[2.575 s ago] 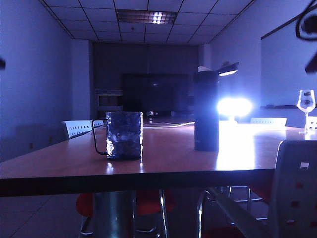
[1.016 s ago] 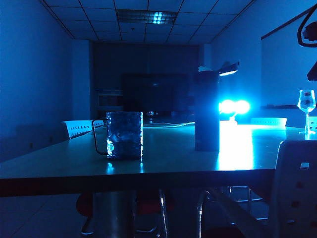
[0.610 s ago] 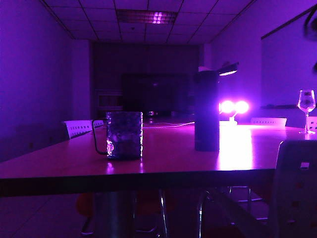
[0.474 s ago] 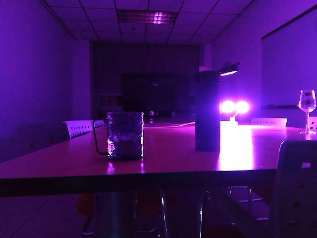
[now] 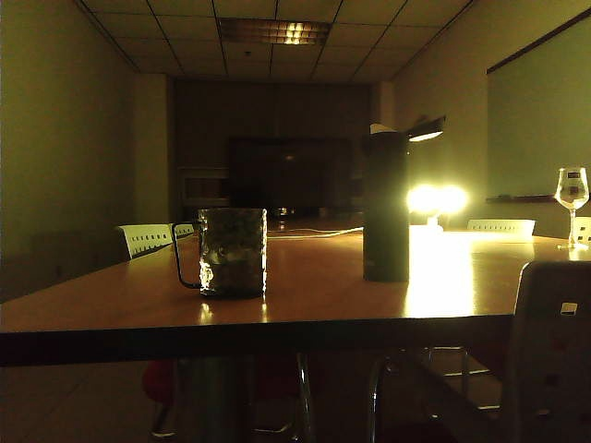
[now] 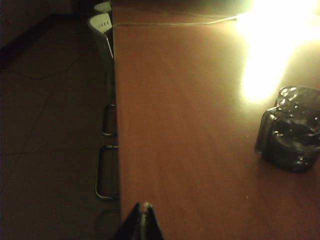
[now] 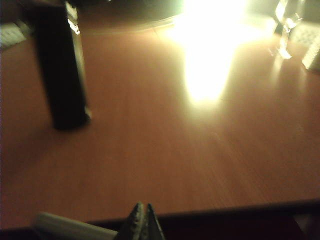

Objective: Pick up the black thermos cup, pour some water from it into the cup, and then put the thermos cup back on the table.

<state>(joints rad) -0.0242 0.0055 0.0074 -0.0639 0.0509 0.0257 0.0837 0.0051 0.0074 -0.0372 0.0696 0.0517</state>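
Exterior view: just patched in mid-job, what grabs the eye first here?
The glaring lamp at the far right of the table dominates the dark room, throwing a bright streak across the wood. In front of it stands the black thermos cup upright, lid flipped open; the textured glass cup sits apart to its left. Both hands, left hand and right hand, are shut, back at the near edge, holding nothing.

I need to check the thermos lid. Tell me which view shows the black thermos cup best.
The exterior view: the black thermos cup stands upright on the table, whole, flip lid raised. The right wrist view shows it blurred, its top cropped. The left wrist view misses it.
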